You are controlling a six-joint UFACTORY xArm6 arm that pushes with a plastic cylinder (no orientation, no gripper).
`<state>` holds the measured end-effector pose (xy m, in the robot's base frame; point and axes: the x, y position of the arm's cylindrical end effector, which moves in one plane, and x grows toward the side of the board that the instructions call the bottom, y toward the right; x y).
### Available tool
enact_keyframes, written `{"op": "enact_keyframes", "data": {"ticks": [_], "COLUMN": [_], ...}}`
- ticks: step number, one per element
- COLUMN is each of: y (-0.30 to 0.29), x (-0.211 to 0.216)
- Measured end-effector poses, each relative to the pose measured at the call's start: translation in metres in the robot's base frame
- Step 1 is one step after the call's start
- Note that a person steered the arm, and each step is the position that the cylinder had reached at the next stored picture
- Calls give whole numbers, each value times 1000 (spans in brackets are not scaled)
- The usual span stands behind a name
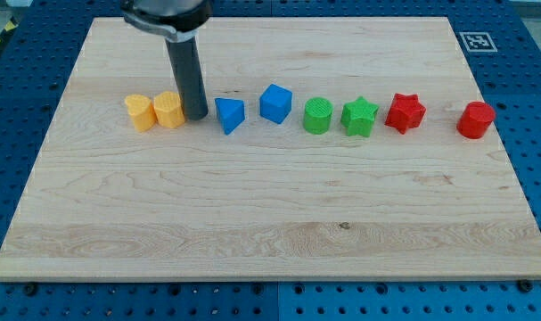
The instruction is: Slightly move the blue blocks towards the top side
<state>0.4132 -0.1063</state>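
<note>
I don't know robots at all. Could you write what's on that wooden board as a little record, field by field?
Surface: wooden board on a blue pegboard
My tip: between the right yellow block and the blue triangular block
Row, view's left to right: yellow block, right yellow block, blue triangular block, blue cube, green cylinder, green star, red star, red cylinder
Blocks to move: the two blue ones

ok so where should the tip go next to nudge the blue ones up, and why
Probably swing my tip around below the blue triangular block. It now stands level with the row, between that block and the yellow block, so pushing from here would shove sideways, not toward the view's top. The blue cube comes after.
</note>
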Motion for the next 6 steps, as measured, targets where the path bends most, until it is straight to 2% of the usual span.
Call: {"op": "enact_keyframes", "data": {"ticks": [2,3,4,5,6], "y": [10,22,22,22,25], "x": [27,-8,-61,-64,-36]}}
